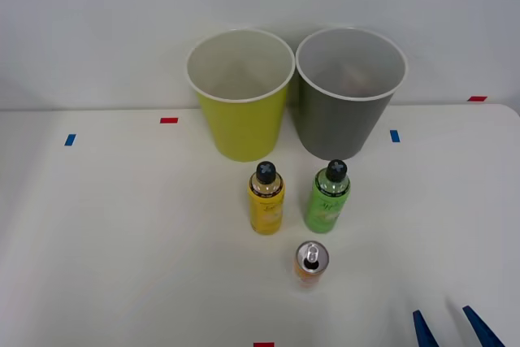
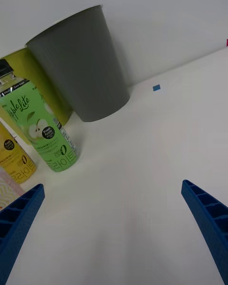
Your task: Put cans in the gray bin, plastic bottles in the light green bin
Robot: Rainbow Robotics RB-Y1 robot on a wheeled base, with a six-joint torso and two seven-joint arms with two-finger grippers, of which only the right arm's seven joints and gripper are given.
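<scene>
Your tool point(image 1: 452, 327) hangs with its fingers spread apart and empty low over the counter point(image 1: 122, 241), the orange can point(image 1: 310, 262) off to its left, the two bottles point(image 1: 266, 198) beyond that before the two bins point(image 1: 345, 123).

bright, even overhead light w/ soft, faint shadows under the bottles point(image 1: 296, 197) and bins point(image 1: 292, 91) on the white table point(image 1: 122, 233), no harsh glare, front view sharp, wrist view tilted w/ slight wide-angle stretch at edges.
</scene>
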